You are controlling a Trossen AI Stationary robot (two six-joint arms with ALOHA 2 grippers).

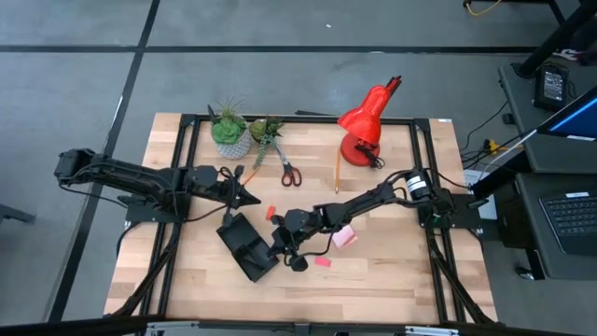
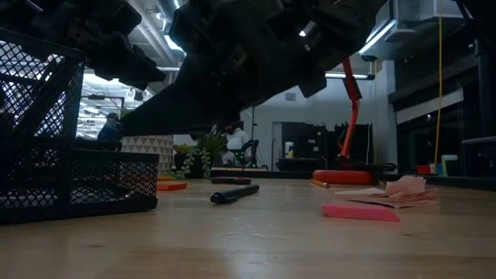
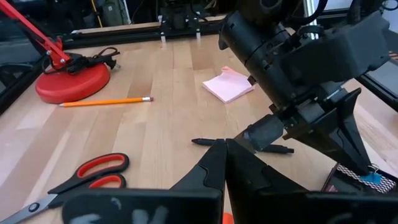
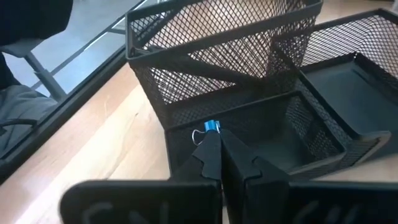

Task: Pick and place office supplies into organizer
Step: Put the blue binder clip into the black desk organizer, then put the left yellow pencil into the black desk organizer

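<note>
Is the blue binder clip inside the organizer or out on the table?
Neither: the blue binder clip is held by the right gripper over a mesh organizer compartment.

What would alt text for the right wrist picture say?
The right gripper, shut, hovers over a black mesh organizer on a wooden table; a small blue binder clip is held in its fingertips.
</note>
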